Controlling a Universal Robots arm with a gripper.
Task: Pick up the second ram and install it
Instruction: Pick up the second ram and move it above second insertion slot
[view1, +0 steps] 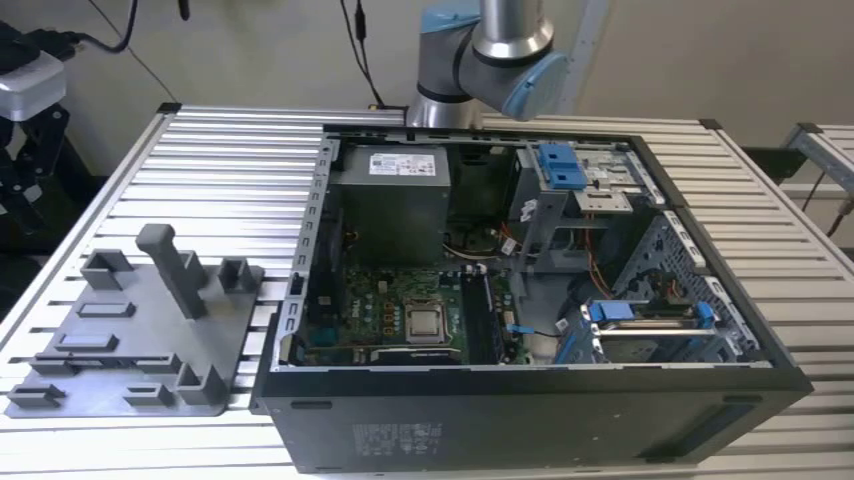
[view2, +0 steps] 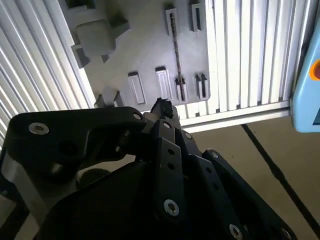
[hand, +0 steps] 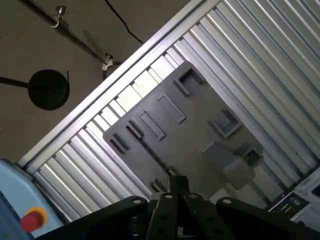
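One thin dark strip, the second ram (view2: 176, 50), shows edge-on in the second wrist view. It stands in a narrow slot of the flat grey moulded fixture plate (view2: 145, 45). I judge it is kept upright there so its flat faces can be pinched from above.

In the exterior view that plate (view1: 134, 335) lies on the slatted aluminium table (view1: 227, 180), at 9 o'clock of the open black computer case (view1: 534, 420). The case lies on its side, presumably so the green motherboard (view1: 380, 310) faces upward.

The black linkage gripper (view2: 162, 106) hangs well above the plate and apart from the ram. Its fingers look pressed together, with nothing between them.

Hard to make out:
- The dark memory slots (view1: 487, 315), at 3 o'clock of the square metal processor socket (view1: 427, 322), are too dim for me to tell what is seated in them.
- The gripper's own body covers part of the plate.
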